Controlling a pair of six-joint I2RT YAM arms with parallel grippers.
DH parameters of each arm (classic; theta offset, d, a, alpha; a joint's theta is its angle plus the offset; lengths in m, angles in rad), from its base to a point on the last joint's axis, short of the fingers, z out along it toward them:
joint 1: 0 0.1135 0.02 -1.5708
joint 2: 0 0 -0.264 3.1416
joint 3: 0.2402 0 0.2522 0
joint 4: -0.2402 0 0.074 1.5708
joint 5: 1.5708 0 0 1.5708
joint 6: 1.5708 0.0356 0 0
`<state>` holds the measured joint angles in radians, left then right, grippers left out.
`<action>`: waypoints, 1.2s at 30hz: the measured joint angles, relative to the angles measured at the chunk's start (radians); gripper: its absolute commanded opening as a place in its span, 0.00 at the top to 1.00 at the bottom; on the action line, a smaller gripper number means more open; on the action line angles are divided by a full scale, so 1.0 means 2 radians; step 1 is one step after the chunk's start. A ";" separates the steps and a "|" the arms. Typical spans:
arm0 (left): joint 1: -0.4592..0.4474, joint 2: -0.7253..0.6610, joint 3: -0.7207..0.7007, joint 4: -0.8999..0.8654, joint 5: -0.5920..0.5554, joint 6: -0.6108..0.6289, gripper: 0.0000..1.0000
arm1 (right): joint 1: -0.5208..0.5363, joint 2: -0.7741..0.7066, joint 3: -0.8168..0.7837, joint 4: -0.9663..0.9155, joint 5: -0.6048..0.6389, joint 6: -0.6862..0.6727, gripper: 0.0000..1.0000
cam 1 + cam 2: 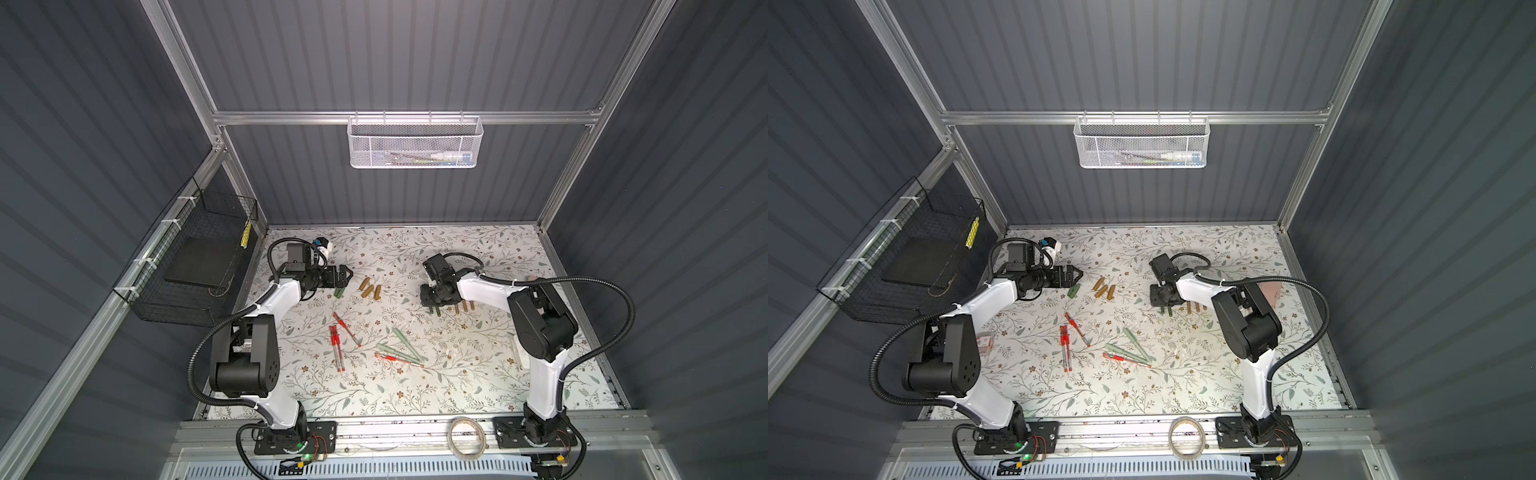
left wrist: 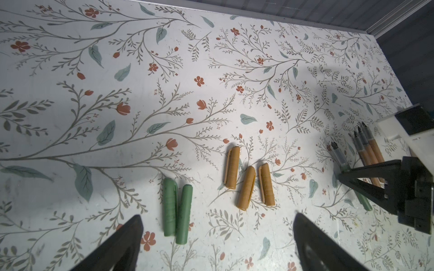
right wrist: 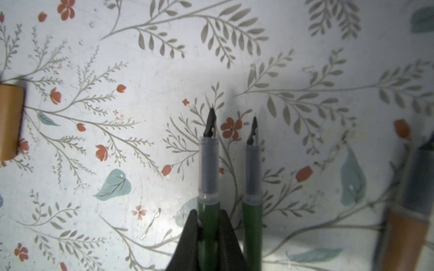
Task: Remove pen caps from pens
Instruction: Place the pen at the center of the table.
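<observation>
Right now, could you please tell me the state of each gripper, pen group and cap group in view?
left gripper: open, empty.
right gripper: shut on green pen.
green pen: uncapped, held.
second green pen: uncapped, lying beside it.
gold pens: three, uncapped.
green caps: two, off, lying.
gold caps: three, off, lying.
red pens: four, apparently capped.
pale green pens: apparently capped.

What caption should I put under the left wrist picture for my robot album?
Open left hand near two green caps and three gold-brown caps lying on the flowery table.
</observation>
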<state>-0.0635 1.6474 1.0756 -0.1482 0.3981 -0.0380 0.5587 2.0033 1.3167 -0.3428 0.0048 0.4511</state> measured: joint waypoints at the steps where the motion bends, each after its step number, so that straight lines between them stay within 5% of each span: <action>1: 0.000 0.000 0.000 0.000 0.000 0.000 0.00 | 0.000 0.002 0.002 0.000 0.000 0.000 0.94; 28: 0.000 0.000 0.000 0.008 0.004 -0.013 0.00 | 0.006 -0.003 0.002 -0.015 0.013 -0.005 0.76; 36: 0.000 0.000 0.000 0.007 0.006 -0.014 0.00 | 0.023 -0.095 -0.023 -0.027 0.018 -0.008 0.70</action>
<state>-0.0635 1.6474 1.0756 -0.1333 0.4095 -0.0662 0.6037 1.8141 1.2716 -0.3977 0.0410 0.4351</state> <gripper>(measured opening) 0.996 0.290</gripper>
